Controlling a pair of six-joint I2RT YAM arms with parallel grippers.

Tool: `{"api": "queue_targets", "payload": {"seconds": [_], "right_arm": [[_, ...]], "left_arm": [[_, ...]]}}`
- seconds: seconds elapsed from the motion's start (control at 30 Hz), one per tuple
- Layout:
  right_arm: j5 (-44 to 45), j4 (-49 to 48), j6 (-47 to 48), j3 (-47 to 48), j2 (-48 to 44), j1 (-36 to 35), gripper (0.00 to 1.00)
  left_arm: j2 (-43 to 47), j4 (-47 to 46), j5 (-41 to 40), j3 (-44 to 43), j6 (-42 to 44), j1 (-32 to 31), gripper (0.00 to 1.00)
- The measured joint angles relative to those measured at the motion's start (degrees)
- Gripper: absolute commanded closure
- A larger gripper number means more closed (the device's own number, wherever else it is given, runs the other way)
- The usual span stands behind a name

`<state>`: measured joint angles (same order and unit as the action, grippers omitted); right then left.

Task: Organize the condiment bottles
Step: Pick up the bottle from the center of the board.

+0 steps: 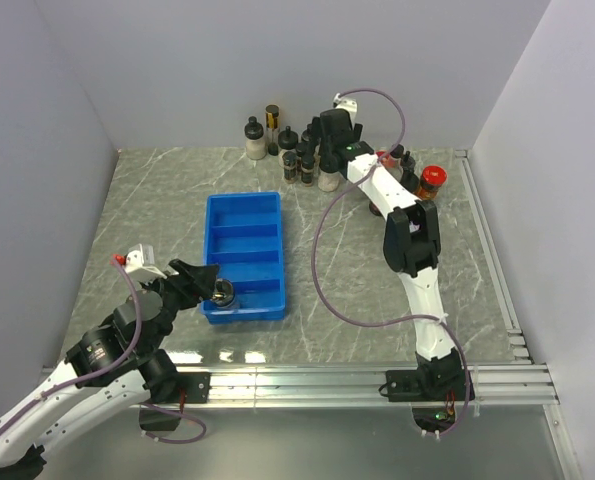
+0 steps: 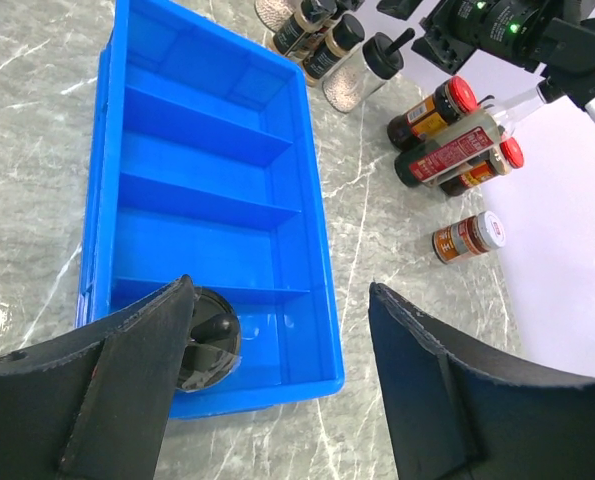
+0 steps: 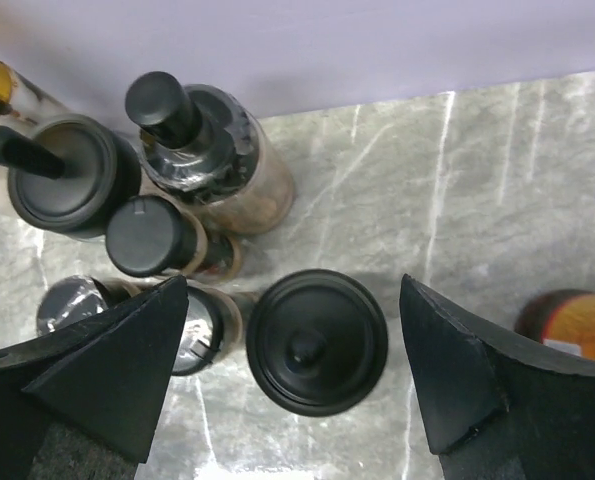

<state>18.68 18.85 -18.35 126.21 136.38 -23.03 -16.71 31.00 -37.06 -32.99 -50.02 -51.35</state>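
Observation:
The condiment bottles stand clustered at the table's back edge. My right gripper hovers over them. In the right wrist view it is open, straddling a wide black-capped jar from above without touching it, with other black-capped jars to its left. Several red-capped bottles stand at the back right. My left gripper is open over the near end of the blue tray. One black-capped jar stands in the nearest compartment, beside my left finger.
The tray's other three compartments hold nothing. A red-capped bottle stands by the right arm's elbow. A small bottle stands alone on the marble, right of the tray. Walls close in the back and both sides.

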Motion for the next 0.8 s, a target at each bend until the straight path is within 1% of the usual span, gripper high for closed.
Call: {"api": "queue_targets", "payload": {"seconds": [0.17,0.43,0.73,0.8], "right_arm": [[-0.5,0.3,-0.6,3.0,2.6,0.3,0.08],[-0.1,1.0,-2.3,1.9,3.7,0.9,0.09],[0.0,1.5,-3.4,1.9,3.7,1.2,0.16],[0.0,1.6,-3.5,1.7,3.7,1.2,0.19]], "left_arm": [[0.0,-0.3,0.0,0.0,0.0,0.0,0.23],[0.0,-1.0,0.4,1.9,0.0,0.0,0.23],[0.2,-1.1,0.4,1.9,-0.2,0.0,0.23],[0.6,-1.1,0.4,1.9,-0.3,0.0,0.23]]}}
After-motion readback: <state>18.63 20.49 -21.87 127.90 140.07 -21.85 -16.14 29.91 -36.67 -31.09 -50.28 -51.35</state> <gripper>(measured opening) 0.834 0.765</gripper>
